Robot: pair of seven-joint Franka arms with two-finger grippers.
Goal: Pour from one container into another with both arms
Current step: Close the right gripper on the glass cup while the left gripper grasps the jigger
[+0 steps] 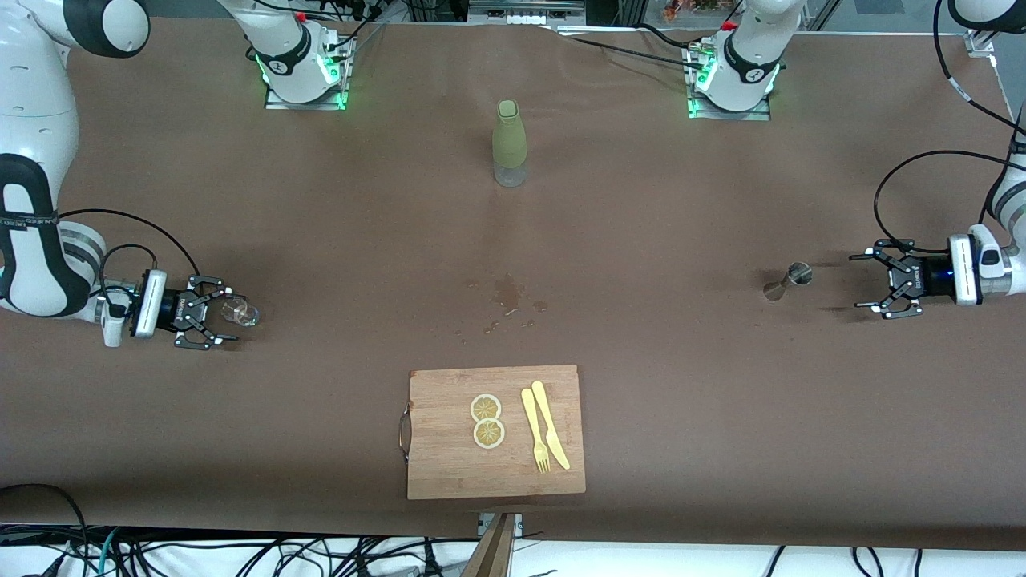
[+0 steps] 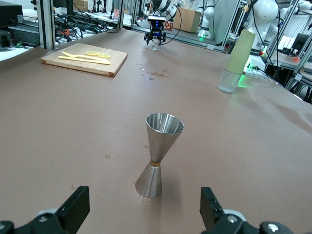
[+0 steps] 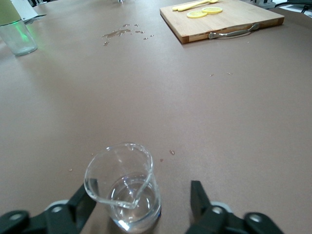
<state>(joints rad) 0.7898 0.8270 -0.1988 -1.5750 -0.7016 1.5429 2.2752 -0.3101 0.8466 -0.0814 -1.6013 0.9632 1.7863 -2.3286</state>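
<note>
A clear glass beaker (image 1: 247, 314) with a little clear liquid stands on the brown table at the right arm's end. My right gripper (image 1: 227, 315) is low at the table and open. In the right wrist view the beaker (image 3: 124, 192) sits between the two fingers of the right gripper (image 3: 141, 207), close to one of them. A steel double-cone jigger (image 1: 789, 280) stands upright at the left arm's end. My left gripper (image 1: 856, 281) is open and level with it, a short gap away. The jigger (image 2: 158, 156) stands just ahead of the left gripper (image 2: 144, 209), untouched.
A green-sleeved bottle (image 1: 510, 144) stands mid-table near the bases. A wooden cutting board (image 1: 449, 465) near the front camera carries two lemon slices, a yellow knife and a fork. Small wet spots (image 1: 509, 300) lie mid-table between bottle and board.
</note>
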